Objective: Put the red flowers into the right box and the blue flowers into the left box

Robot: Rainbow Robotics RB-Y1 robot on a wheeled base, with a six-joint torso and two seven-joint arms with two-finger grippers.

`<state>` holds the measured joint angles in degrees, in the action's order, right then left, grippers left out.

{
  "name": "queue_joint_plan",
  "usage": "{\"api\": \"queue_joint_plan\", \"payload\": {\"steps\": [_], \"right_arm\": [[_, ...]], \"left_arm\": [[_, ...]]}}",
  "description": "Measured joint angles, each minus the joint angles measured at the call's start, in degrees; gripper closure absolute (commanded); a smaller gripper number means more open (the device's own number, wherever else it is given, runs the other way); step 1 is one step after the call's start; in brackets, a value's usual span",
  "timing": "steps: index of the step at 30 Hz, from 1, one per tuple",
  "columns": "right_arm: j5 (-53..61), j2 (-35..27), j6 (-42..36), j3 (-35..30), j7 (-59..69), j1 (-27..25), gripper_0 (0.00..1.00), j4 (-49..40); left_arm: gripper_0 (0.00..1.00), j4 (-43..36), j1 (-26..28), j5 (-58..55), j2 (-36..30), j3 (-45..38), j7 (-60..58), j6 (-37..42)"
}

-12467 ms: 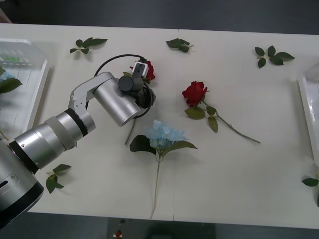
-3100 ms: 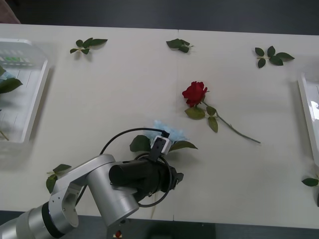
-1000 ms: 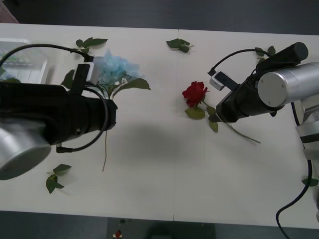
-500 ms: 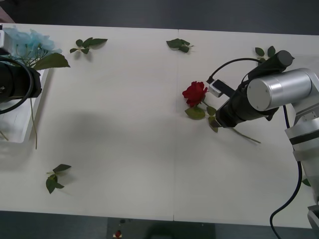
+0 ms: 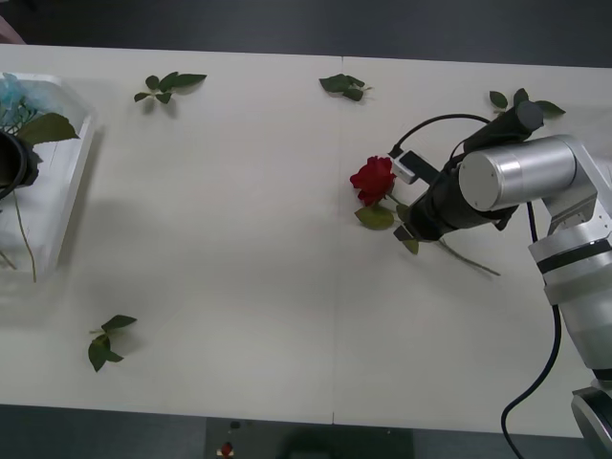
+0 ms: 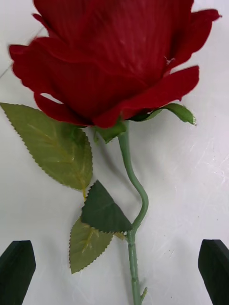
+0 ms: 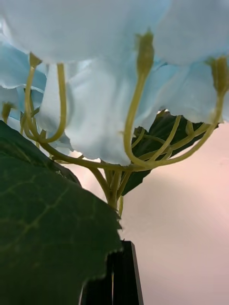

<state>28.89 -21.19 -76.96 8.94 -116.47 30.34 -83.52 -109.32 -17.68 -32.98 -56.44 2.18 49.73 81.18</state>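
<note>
the left pincer (image 7: 119, 271) is clamped on the stem of a blue flower (image 5: 14, 96) and holds it over the left box (image 5: 72, 186) at the counter's (image 5: 239, 239) left edge. the right pincer (image 6: 117, 271), fingers (image 6: 16, 271) apart, straddles the stem of the red rose (image 5: 373, 179) lying mid-counter.

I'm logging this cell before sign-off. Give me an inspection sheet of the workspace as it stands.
Surface: white table.
Job's things: red rose lying on the table; blue flower held over the left box; right box nothing seen.
Clutter: loose leaf sprigs along the far edge and one near the front left.
Grippers: left gripper shut on the blue flower's stem; right gripper open, straddling the rose stem.
Cables: black cable looping over the right wrist.
Surroundings: dark floor beyond the table.
</note>
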Motion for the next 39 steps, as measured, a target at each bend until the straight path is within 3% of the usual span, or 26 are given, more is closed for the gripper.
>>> {"api": "queue_joint_plan", "payload": {"steps": [12, 17, 19, 21, 23, 25, 27, 28, 30, 33, 35, 39], "right_arm": [[-1.6, 0.0, 2.3, 0.0, 0.0, 1.4, 0.00, 4.9], [-2.4, 0.0, 2.3, 0.0, 0.0, 1.4, 0.07, 5.0], [-2.4, 0.1, 2.3, 0.1, 0.0, 1.4, 0.07, 5.3], [-2.4, 0.3, 3.0, 0.1, 0.0, 1.4, 0.08, 6.0], [-2.4, 0.5, 3.7, 0.1, 0.0, 1.4, 0.08, 6.4], [-2.4, 0.8, 3.7, 0.1, 0.0, 1.4, 0.13, 6.6], [-2.4, 1.1, 3.7, 0.1, 0.0, 1.4, 0.25, 6.6], [-2.4, 1.2, 3.7, 0.2, 0.0, 1.4, 0.39, 6.6], [-2.5, 1.2, 3.7, 0.8, 0.0, 1.4, 0.50, 6.6], [-2.5, 1.2, 3.9, 2.0, 0.0, 1.4, 0.56, 6.8], [-2.5, 1.2, 4.6, 2.6, 0.0, 1.4, 0.66, 7.4], [-2.5, 1.2, 4.9, 2.9, 0.0, 1.4, 0.78, 8.3]], "left_arm": [[1.00, 11.5, 0.0, 8.4, -0.7, 5.8, 2.3, -15.5], [1.00, 15.8, 0.0, 10.5, -0.7, 8.5, 2.3, -21.1], [0.94, 16.7, 0.0, 10.5, -0.7, 8.8, 2.3, -22.0], [0.78, 16.9, 0.0, 10.7, -0.7, 8.9, 2.3, -22.1], [0.69, 16.9, 0.0, 11.3, -0.7, 8.9, 2.3, -22.1], [0.58, 16.9, 0.0, 11.5, -0.7, 8.9, 2.3, -22.1], [0.52, 17.1, 0.0, 11.5, -0.7, 8.9, 2.3, -22.1], [0.47, 17.2, 0.0, 11.6, -0.7, 8.9, 2.3, -22.1], [0.42, 17.2, 0.0, 12.3, -0.7, 8.9, 2.3, -22.1], [0.38, 17.2, 0.0, 12.6, -0.7, 8.8, 2.3, -22.1], [0.34, 17.2, 0.0, 12.6, -0.7, 8.8, 2.3, -22.1], [0.26, 16.9, 0.0, 12.4, -0.7, 7.8, 2.3, -22.1]]}}
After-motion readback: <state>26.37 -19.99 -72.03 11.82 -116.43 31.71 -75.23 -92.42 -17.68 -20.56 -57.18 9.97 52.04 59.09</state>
